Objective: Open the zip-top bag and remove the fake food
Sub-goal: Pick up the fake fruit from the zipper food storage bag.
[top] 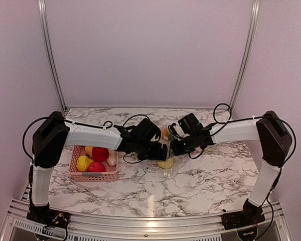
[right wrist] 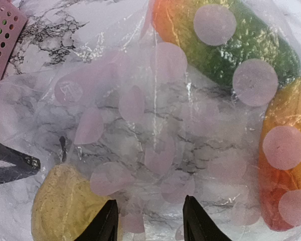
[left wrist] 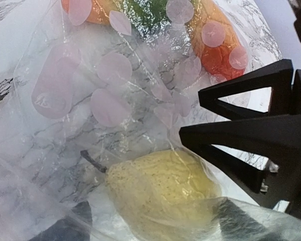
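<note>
Clear zip-top bag (right wrist: 140,100) at bench (top: 200,183) middle holds pear (left wrist: 160,196) and other fake food (right wrist: 251,50); some lies in pink basket (top: 93,176); left pincer (left wrist: 150,221) and right pincer (right wrist: 149,201) are close together.

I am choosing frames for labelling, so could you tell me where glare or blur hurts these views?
Left wrist: the pear looks soft behind the crinkled bag, which catches white glints. Right wrist: similar glints, and the bag's pale dots mask parts of the food. Top view: clear, with one bright streak on the table.

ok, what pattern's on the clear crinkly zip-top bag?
Clear crinkly zip-top bag: scattered pale pink round dots. Best seen in right wrist view.
</note>
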{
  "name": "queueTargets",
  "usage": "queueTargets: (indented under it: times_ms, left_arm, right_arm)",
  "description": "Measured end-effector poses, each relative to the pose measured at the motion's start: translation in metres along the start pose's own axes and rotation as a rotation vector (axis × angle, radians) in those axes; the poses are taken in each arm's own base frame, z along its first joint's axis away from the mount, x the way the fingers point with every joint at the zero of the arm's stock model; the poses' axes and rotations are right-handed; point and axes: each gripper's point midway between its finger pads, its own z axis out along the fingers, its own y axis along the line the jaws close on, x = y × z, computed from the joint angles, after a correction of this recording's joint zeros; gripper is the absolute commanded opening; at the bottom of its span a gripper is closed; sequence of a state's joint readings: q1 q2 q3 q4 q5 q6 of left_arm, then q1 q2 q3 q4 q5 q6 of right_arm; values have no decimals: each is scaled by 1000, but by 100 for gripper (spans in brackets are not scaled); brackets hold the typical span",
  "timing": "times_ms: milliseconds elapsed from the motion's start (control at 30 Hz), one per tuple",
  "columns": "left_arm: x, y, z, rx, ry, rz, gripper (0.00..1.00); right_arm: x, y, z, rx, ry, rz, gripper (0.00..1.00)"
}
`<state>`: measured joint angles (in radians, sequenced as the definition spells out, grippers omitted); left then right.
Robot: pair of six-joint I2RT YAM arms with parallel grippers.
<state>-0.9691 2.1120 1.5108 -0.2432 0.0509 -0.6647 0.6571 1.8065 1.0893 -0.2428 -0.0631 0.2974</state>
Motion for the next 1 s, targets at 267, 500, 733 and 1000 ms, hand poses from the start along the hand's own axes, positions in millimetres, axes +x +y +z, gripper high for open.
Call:
queueTargets:
  times_ms: [267,500,733,1000]
  left_arm:
    - [9,7,-10,19,-19,-4,90]
    - [15,11,-17,50,-26,-19,88]
    - [12,7,-19,80,-37,-30,84]
    - [9,3,-20,96,-40,-27,83]
  right_arm:
    - [-26,17,-40,-68,-91,1,52]
    - [-20,29,-48,-142,-78,-7,53]
    - [-7,29,-40,-155,-36,12,29]
    - [4,20,-24,-110,3,30,24]
